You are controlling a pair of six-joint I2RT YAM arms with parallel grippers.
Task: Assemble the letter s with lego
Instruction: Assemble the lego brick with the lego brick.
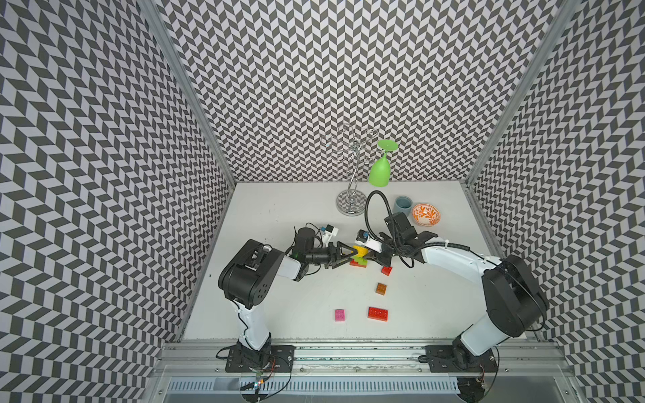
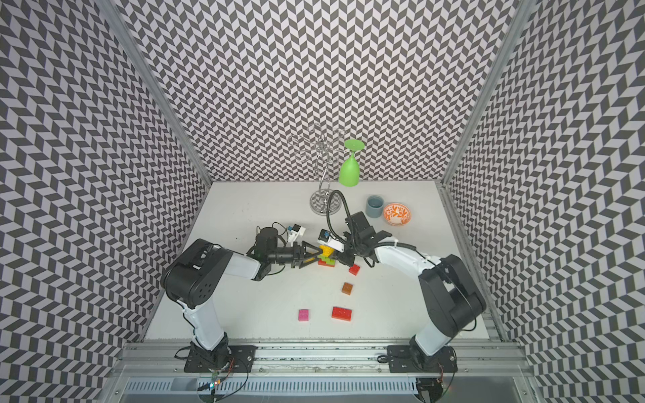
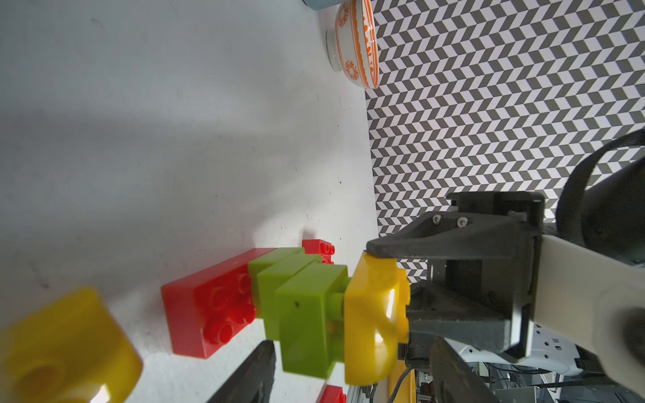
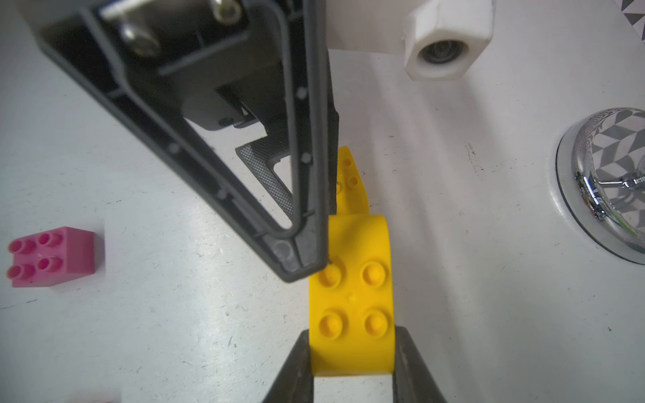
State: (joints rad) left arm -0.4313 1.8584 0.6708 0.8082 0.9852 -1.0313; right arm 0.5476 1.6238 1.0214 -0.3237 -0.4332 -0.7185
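A lego stack stands mid-table: a long red brick (image 3: 206,307) at the base, lime green bricks (image 3: 303,314) above it, and a rounded yellow brick (image 4: 352,303) on top. My right gripper (image 4: 352,370) is shut on that top yellow brick (image 1: 361,250). My left gripper (image 3: 349,380) is open and straddles the stack from the other side; its fingers (image 4: 300,251) stand apart from the bricks. A second yellow brick (image 4: 350,188) lies on the table to the left of the stack. Loose bricks lie nearer the front: small red (image 1: 386,270), brown (image 1: 381,289), long red (image 1: 377,313), pink (image 1: 339,315).
At the back stand a chrome glass rack (image 1: 350,206) with a green wine glass (image 1: 380,167) hanging from it, a blue-grey cup (image 1: 402,205) and an orange-patterned bowl (image 1: 425,213). Patterned walls enclose the white table (image 1: 279,296) on three sides.
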